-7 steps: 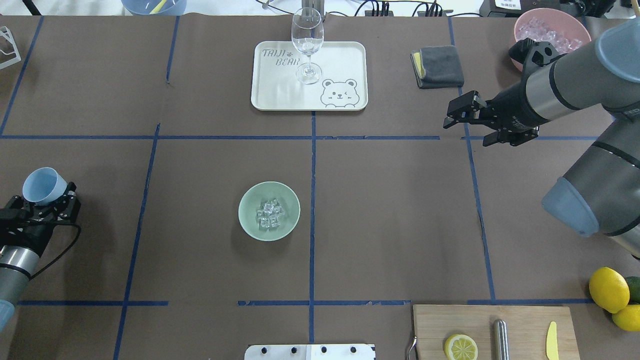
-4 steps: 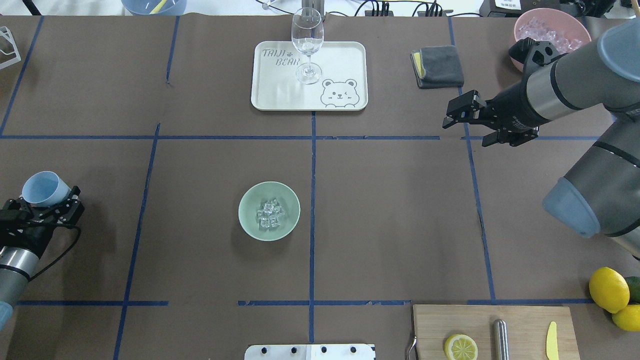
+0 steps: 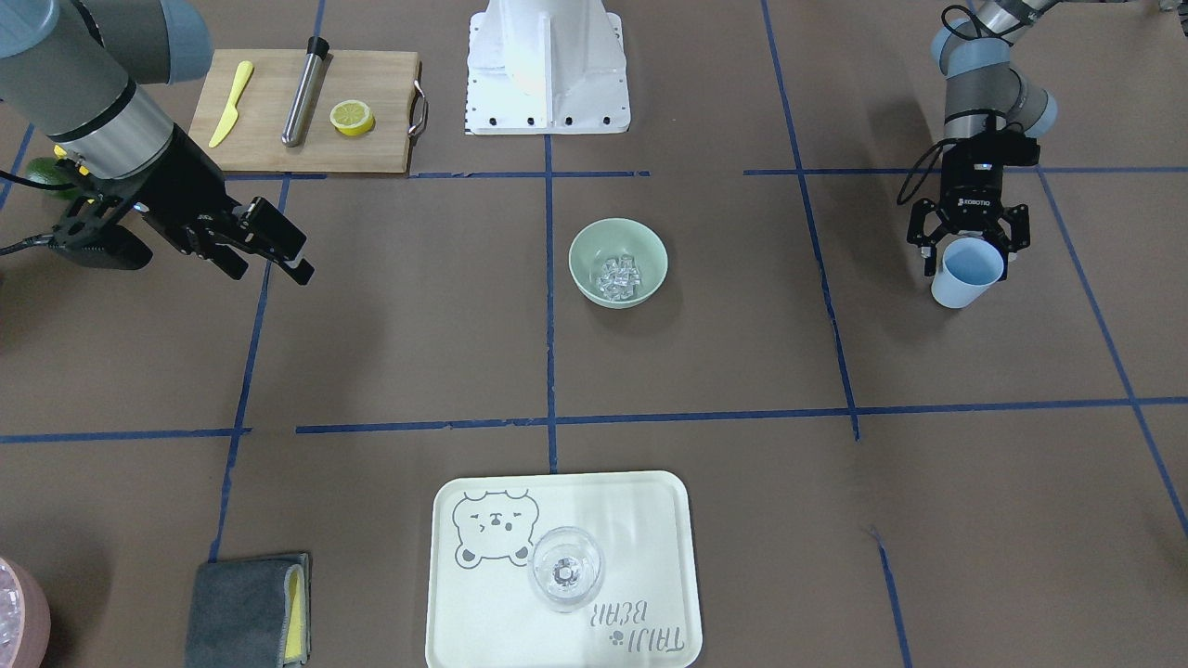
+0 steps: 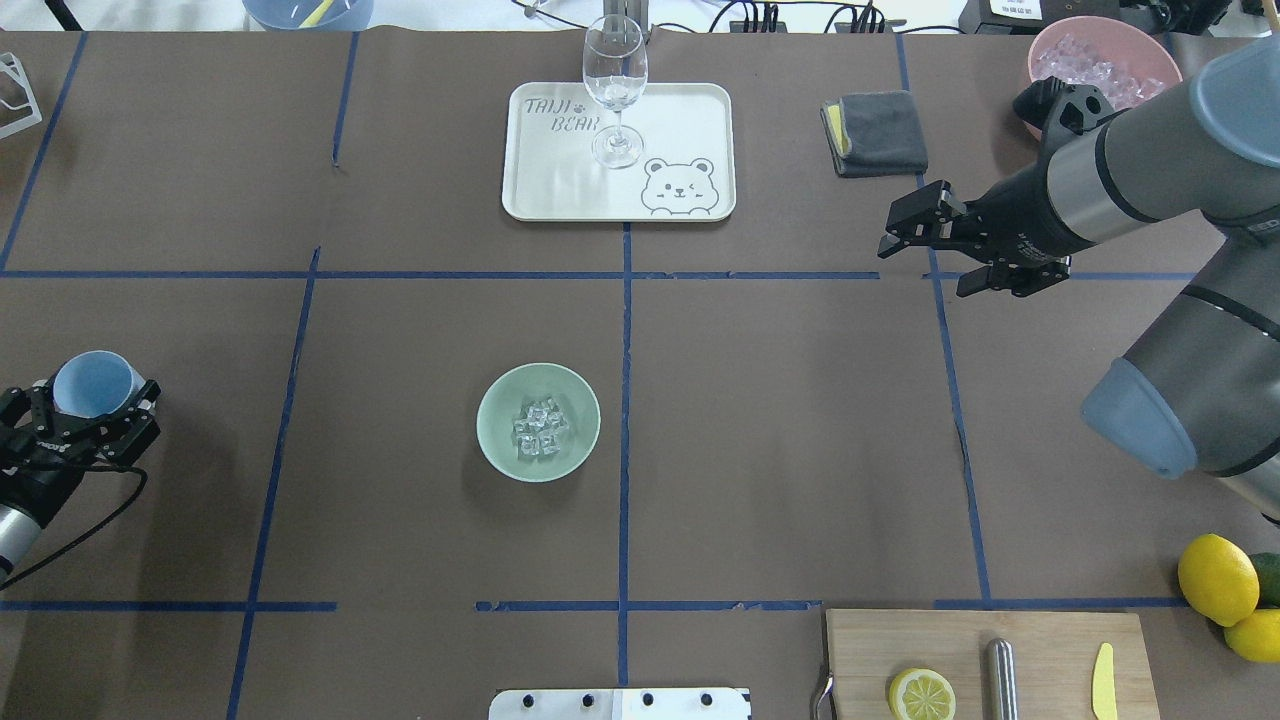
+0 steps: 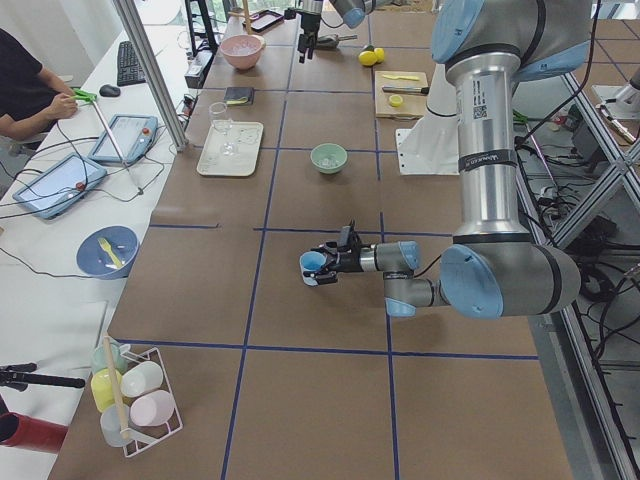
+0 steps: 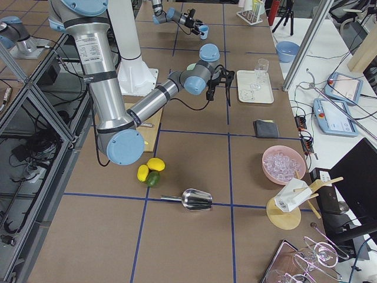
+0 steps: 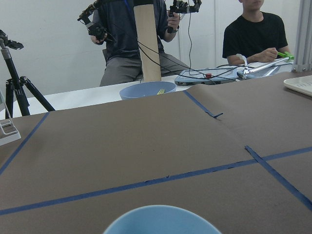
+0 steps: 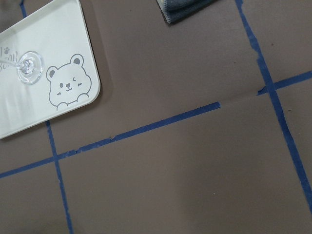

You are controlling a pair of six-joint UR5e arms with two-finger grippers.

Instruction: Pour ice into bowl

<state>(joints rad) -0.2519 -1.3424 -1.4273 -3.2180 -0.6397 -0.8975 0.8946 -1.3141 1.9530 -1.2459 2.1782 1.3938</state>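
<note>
1. Clock directions are read in the overhead view, with 12 pointing away from the robot. The ice (image 4: 540, 428) lies as a small heap of clear, glinting cubes in the middle of the bowl (image 4: 490, 405). The bowl stands on the tabletop (image 4: 780, 420) at 7 o'clock of the central tape cross.
2. The ice looks hard, slick and light. Such cubes would likely slip out of a pinch and skitter or bounce if dropped from height, so tipping them out of a vessel suits them better than grasping.
3. The bowl is round, pale mint green, smooth and opaque, with a low curved wall. If it must be moved, the rim is the likely place to grip, though its glossy surface may slide.
4. The left gripper (image 4: 92, 405), well apart at 9 o'clock of the bowl, has its fingers wide open around a light blue cup (image 3: 967, 275). The cup is tapered, thin-walled and mouth-up, and no ice shows in it.
5. The right gripper (image 4: 925, 262), at 2 o'clock of the bowl, hangs above the tabletop with its fingers spread and nothing between them.
6. The tabletop is matte brown paper crossed by blue tape.
7. Judging by the bowl alone, whether the pour is complete can't be told.
</note>
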